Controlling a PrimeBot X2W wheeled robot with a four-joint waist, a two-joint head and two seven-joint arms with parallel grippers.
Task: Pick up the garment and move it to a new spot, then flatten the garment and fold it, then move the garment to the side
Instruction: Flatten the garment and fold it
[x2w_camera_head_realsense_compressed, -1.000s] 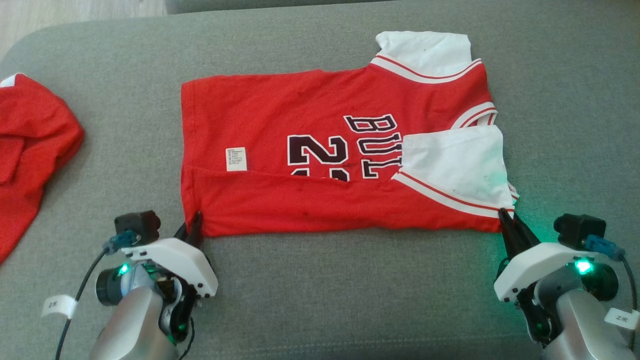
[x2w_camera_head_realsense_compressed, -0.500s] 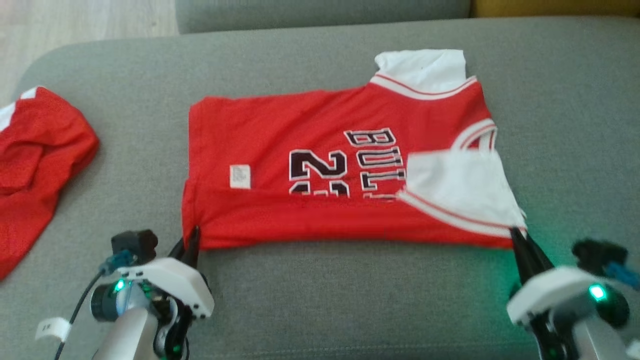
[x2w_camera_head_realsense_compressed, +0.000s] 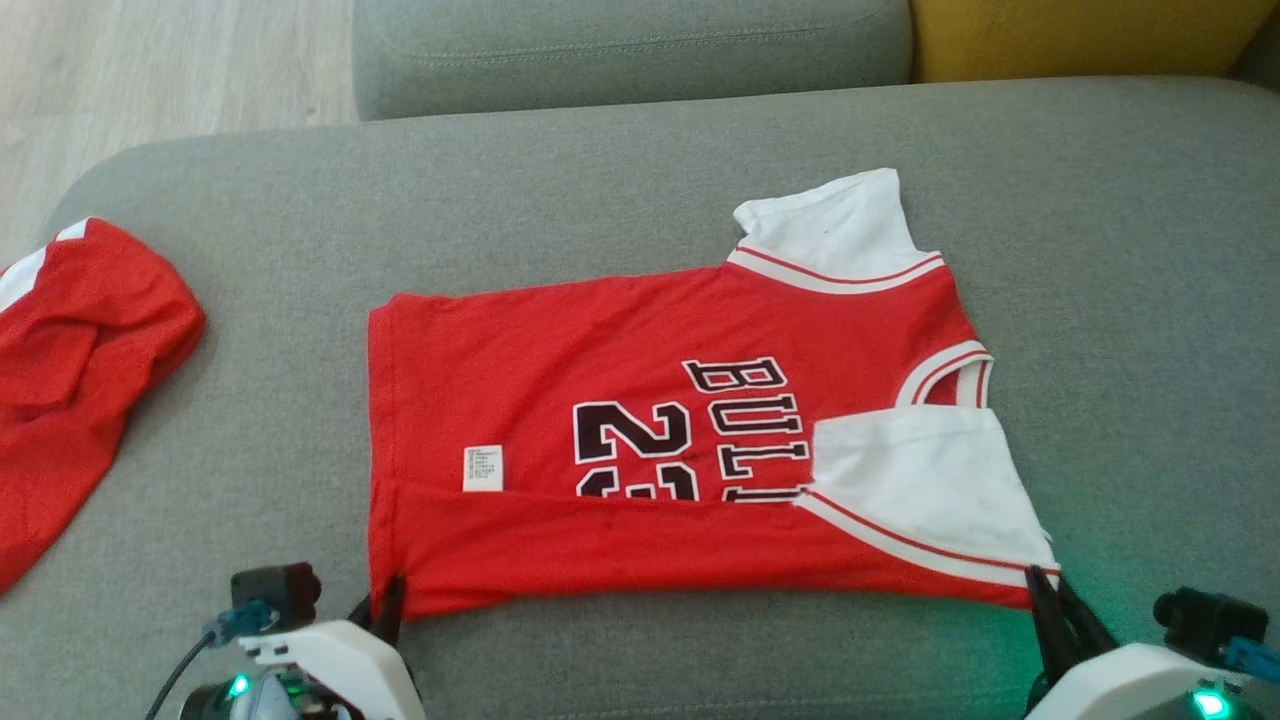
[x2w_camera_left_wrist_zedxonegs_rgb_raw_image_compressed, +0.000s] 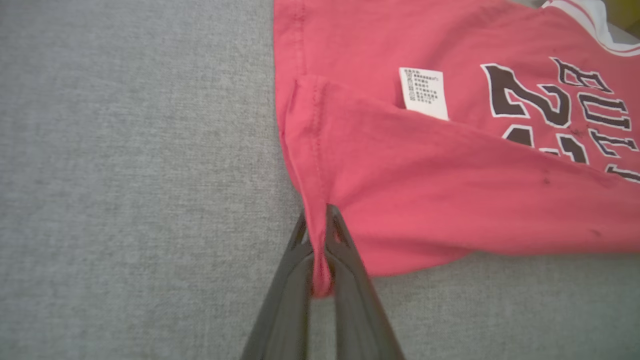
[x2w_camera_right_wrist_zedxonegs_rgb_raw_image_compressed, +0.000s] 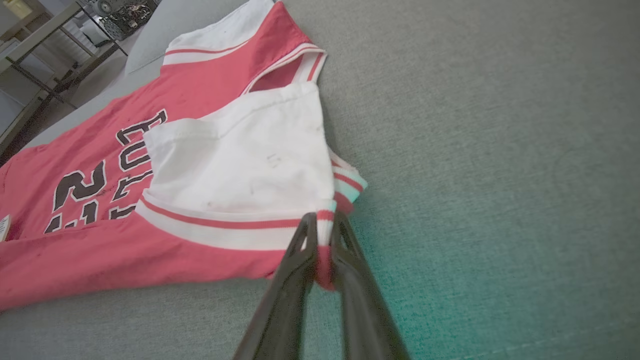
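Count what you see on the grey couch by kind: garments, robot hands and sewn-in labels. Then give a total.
Garments: 2, the jersey and a second red garment to its left.
Robot hands: 2, the left hand and the right hand, each shut on the jersey's near edge.
Labels: 1, the white label on the jersey.
Total: 5.

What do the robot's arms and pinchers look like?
The left gripper and right gripper each have two long dark pointy fingers on a white shell, a glowing green light, and a little black camera with a blue plug. A black cable trails from the left one.
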